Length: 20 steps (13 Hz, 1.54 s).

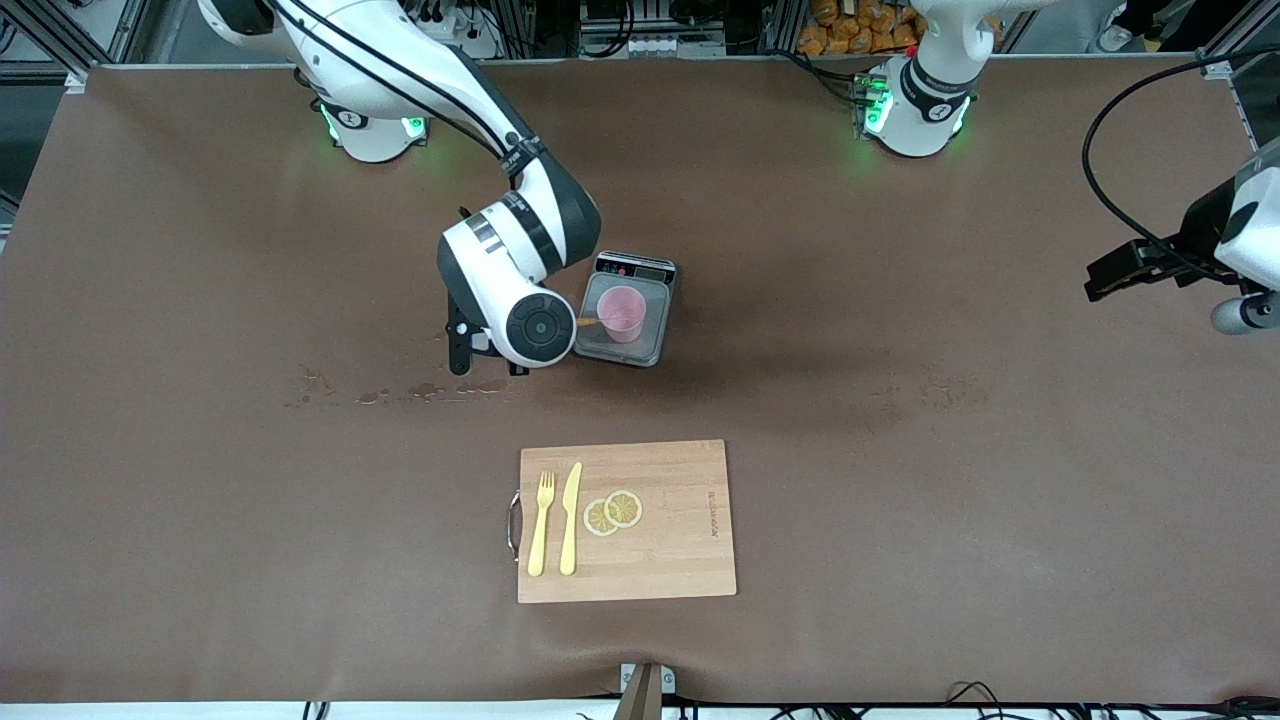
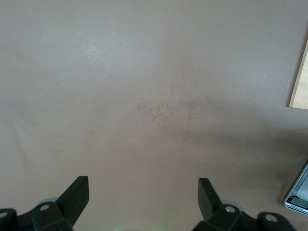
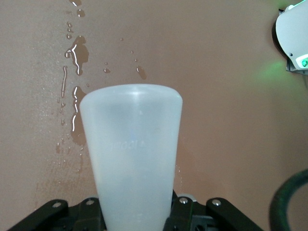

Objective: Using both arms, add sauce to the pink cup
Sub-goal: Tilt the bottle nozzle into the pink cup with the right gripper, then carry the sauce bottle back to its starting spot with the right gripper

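Observation:
The pink cup (image 1: pixel 621 312) stands on the grey scale (image 1: pixel 652 348) in the middle of the table. My right gripper (image 3: pixel 137 214) is shut on the sauce bottle (image 3: pixel 131 149) and holds it tilted beside the scale. In the front view the right arm's wrist (image 1: pixel 520 300) hides the gripper and the bottle's body. Only the orange nozzle (image 1: pixel 588 322) shows there, reaching the cup's rim. My left gripper (image 1: pixel 1112 278) is open and empty (image 2: pixel 143 190), waiting over bare table toward the left arm's end.
A wooden cutting board (image 1: pixel 680 560) lies nearer the front camera, with a yellow fork (image 1: pixel 541 525), a knife (image 1: pixel 570 520) and lemon slices (image 1: pixel 613 512) on it. Wet streaks (image 1: pixel 400 395) mark the table by the right arm.

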Each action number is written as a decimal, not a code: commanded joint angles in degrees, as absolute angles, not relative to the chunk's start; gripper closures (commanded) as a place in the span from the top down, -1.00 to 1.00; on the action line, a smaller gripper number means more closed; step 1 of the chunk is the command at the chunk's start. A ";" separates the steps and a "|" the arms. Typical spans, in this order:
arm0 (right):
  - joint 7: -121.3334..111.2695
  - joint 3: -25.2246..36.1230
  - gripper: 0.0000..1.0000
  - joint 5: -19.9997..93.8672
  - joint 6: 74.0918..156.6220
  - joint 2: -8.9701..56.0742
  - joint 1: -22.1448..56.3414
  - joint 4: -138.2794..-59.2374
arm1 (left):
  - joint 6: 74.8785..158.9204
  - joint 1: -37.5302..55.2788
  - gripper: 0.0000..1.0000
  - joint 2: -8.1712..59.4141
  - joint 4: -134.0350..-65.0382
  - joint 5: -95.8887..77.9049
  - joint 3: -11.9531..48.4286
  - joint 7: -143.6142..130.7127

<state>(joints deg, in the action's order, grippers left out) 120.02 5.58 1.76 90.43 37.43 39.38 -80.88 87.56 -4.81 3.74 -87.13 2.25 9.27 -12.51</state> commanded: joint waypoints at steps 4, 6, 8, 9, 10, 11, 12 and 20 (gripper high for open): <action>120.33 5.89 -0.90 0.17 89.21 36.48 39.21 -81.30 | 89.47 -2.03 1.00 0.62 -90.61 1.05 7.30 -11.43; 118.05 5.54 -0.90 2.10 89.30 34.90 36.31 -81.30 | 89.30 -1.50 1.00 0.53 -90.70 1.05 6.86 -11.34; 115.67 5.62 -0.90 3.95 89.12 34.54 35.34 -81.39 | 89.30 -0.53 1.00 0.62 -90.53 1.14 5.37 -9.51; 113.75 5.54 -0.90 4.13 88.77 33.84 34.29 -81.65 | 89.30 -0.27 1.00 0.79 -90.27 1.40 4.67 -8.97; 110.51 5.54 -0.90 5.70 87.90 32.88 32.97 -82.26 | 89.30 -0.35 1.00 0.88 -90.26 1.15 4.57 -8.96; 107.17 5.62 -0.90 8.50 86.93 31.74 30.44 -82.44 | 89.12 -0.53 1.00 0.97 -90.35 1.23 4.57 -9.05; 103.48 5.62 -0.89 12.35 85.88 30.77 26.84 -82.53 | 89.03 -0.61 1.00 1.05 -90.35 1.23 4.57 -9.05; 78.34 5.63 -0.86 27.68 75.68 29.27 6.61 -82.71 | 88.95 -1.05 1.00 1.76 -90.09 1.05 5.01 -9.06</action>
